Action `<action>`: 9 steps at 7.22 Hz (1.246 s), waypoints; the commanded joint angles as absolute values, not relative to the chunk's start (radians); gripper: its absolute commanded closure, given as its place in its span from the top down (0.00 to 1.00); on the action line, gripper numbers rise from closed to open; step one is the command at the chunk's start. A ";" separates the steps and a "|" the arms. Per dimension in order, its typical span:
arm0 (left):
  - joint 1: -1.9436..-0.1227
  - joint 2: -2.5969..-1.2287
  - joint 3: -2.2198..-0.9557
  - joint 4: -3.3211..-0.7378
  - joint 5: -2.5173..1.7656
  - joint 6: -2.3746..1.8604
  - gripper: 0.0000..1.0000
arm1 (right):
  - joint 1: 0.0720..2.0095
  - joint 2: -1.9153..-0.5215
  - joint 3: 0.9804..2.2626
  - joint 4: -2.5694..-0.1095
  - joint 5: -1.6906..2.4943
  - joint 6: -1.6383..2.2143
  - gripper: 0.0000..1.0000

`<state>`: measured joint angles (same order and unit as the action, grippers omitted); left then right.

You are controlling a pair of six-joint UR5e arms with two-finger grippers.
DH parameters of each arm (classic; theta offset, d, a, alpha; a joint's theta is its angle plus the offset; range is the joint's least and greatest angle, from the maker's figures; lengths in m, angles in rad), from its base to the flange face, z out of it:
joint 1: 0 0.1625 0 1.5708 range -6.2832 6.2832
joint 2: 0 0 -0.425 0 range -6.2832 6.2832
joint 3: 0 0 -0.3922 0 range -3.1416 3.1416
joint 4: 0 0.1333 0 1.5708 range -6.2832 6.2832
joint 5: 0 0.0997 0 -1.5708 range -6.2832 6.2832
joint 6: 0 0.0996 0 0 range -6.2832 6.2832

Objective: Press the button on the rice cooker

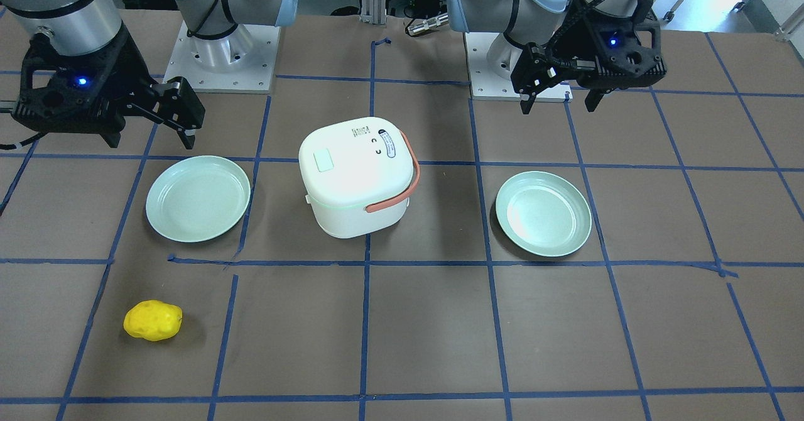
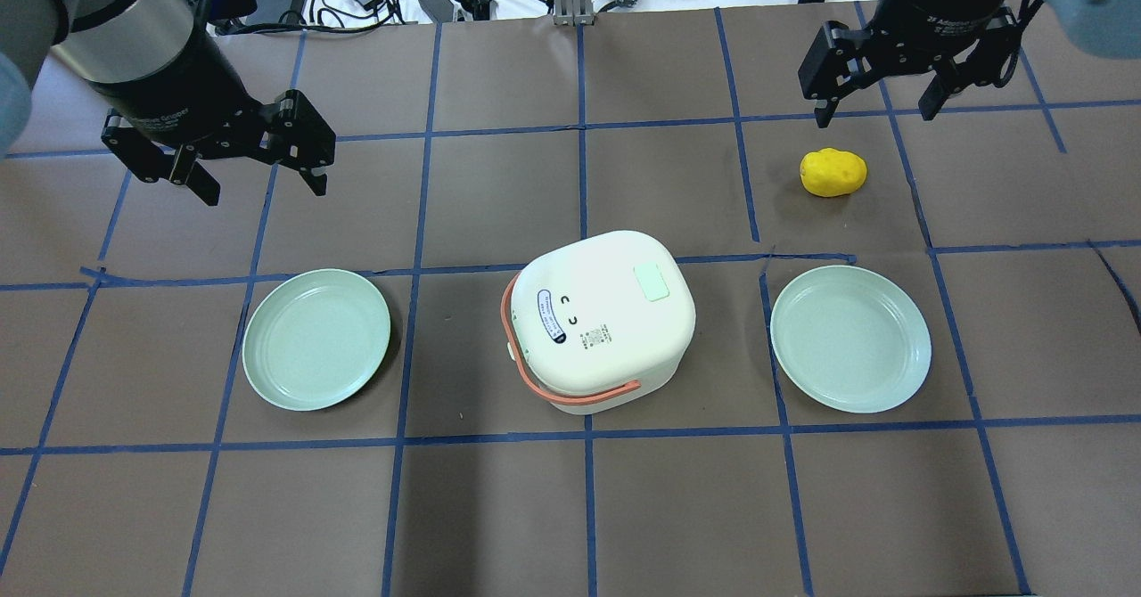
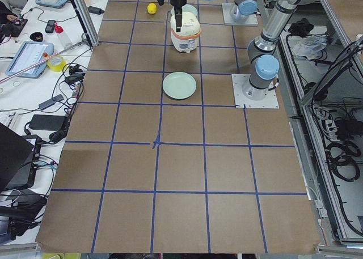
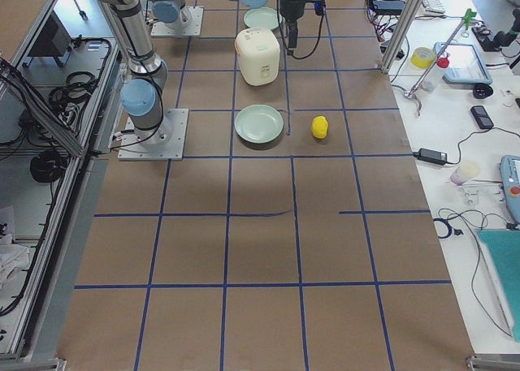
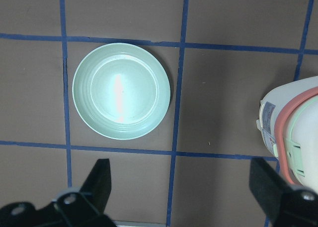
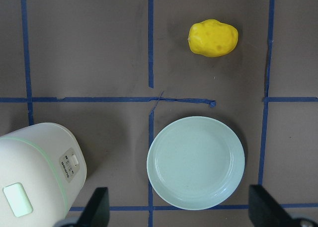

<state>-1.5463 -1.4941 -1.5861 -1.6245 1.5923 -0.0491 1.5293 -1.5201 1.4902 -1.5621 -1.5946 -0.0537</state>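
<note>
The small pale mint-green rounded-rectangle button (image 2: 652, 282) sits flush in the lid top of the white rounded-square plastic rice cooker (image 2: 597, 339). It is toward the lid's corner on the robot's right and far side, a little in from the curved lid edge, with its face uncovered. The cooker's salmon-pink band handle (image 2: 579, 396) lies folded down around the near and left sides, away from the button. The cooker stands mid-table over a crossing of blue tape lines on the brown paper-covered table (image 2: 499, 508). A strip of bare paper runs between it and each of two pale green round plates, the left plate (image 2: 316, 339) and the right plate (image 2: 849, 339). Both plates are well apart from the cooker, each with its far rim just beside a tape line. Beyond the right plate, apart from it, lies a lumpy yellow potato-shaped object (image 2: 833, 172). The left gripper (image 2: 265, 189) hangs above the table with its jaws spread wide and holding nothing; its wrist view looks down on the left plate, with the cooker's edge at the side. The right gripper (image 2: 874, 116) is likewise wide open and empty, and its wrist view takes in the right plate, the yellow object and the button. Both grippers are well apart from the cooker, though exactly which spot each one hangs over is hard to fix, since the fixed views place them differently.
</note>
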 commanded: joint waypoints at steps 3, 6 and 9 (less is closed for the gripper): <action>-1.546 -1.494 -1.586 -1.624 1.592 -0.049 1.00 | 1.531 -1.522 1.490 -1.560 -1.594 -0.054 1.00; -1.546 -1.494 -1.586 -1.624 1.592 -0.049 1.00 | 1.531 -1.528 1.489 -1.554 -1.594 -0.054 1.00; -1.546 -1.494 -1.586 -1.624 1.592 -0.049 1.00 | 1.531 -1.534 1.489 -1.529 -1.592 -0.055 1.00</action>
<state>-1.5463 -1.4946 -1.5862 -1.6245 1.5923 -0.0491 1.5309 -1.5322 1.4895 -1.5362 -1.5928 -0.0540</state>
